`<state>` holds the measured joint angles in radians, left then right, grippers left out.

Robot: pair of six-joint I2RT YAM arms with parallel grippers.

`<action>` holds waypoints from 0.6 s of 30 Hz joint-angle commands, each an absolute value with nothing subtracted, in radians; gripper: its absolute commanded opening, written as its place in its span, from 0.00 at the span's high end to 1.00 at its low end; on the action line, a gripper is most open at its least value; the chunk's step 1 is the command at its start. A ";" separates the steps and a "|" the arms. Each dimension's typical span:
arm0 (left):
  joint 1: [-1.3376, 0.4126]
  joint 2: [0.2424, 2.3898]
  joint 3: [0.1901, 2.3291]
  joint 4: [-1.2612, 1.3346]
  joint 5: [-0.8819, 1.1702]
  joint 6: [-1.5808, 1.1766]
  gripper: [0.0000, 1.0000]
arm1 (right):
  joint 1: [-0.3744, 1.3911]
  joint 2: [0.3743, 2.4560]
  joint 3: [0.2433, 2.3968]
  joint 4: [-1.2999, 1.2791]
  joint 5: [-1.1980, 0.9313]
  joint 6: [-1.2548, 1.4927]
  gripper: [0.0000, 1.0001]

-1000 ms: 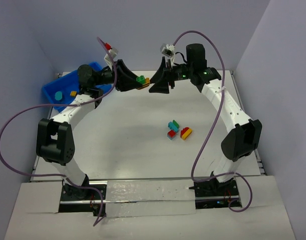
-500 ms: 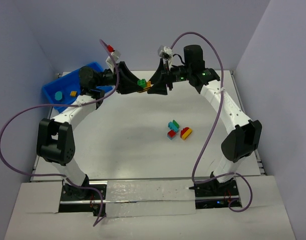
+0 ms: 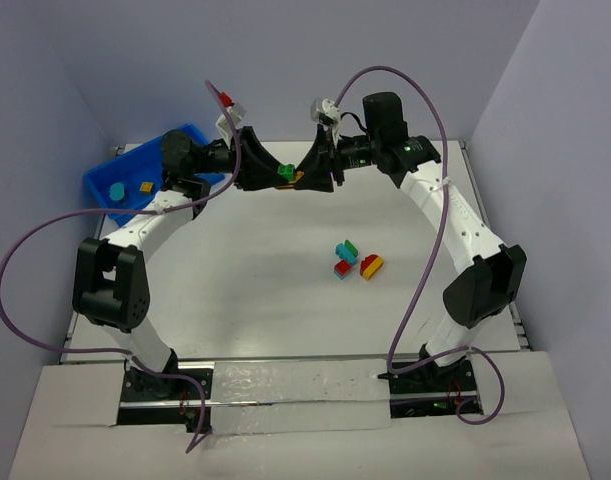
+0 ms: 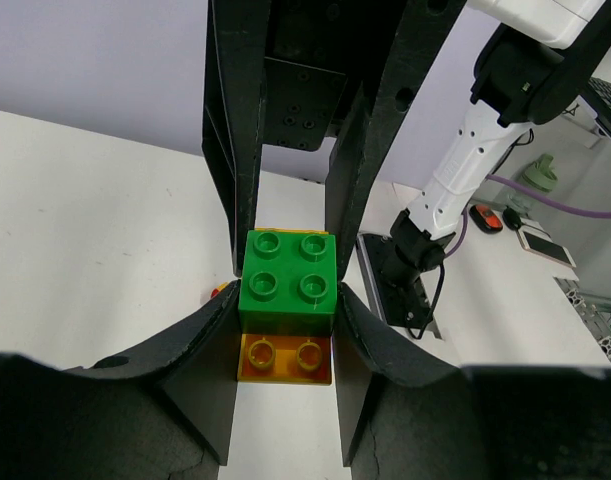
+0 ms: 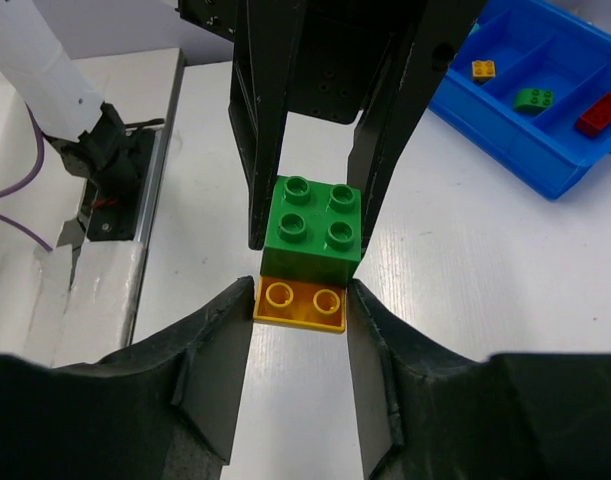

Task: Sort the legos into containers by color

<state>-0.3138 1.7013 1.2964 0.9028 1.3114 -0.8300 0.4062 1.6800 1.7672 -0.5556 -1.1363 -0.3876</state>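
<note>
Grip from both sides: the left gripper [image 4: 287, 308] and right gripper pinch the same stack, a green brick [image 4: 287, 285] on a yellow brick [image 5: 299, 304]. The blue bin [image 3: 97, 180] stands far left.

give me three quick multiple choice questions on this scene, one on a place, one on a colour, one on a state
1. Where on the table is the blue bin?
A far left corner
B centre
C near right corner

2. What colour is the brick stacked on the yellow brick?
A red
B teal
C green

3. What state is that stacked pair in?
A lying loose in the bin
B gripped by the left gripper and right gripper together
C lying untouched on the table

Answers:
1 A, the top view shows it at the far edge by the left wall.
2 C, both wrist views show the green brick on it.
3 B, both sets of fingers press its sides.
</note>
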 commanded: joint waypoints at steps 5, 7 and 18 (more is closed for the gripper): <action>-0.316 1.662 1.303 0.944 1.289 -0.813 1.00 | 0.427 1.692 1.854 -0.676 -1.144 -0.465 0.71; -0.316 1.663 1.304 0.950 1.287 -0.820 0.97 | 0.427 1.696 1.860 -0.674 -1.136 -0.459 0.86; -0.314 1.667 1.339 0.876 1.307 -0.790 0.45 | 0.426 1.687 1.862 -0.606 -1.039 -0.399 1.00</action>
<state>-0.3180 1.6997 1.2964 0.8934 1.3106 -0.8230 0.4167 1.6932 1.8183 -0.6419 -1.0736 -0.4159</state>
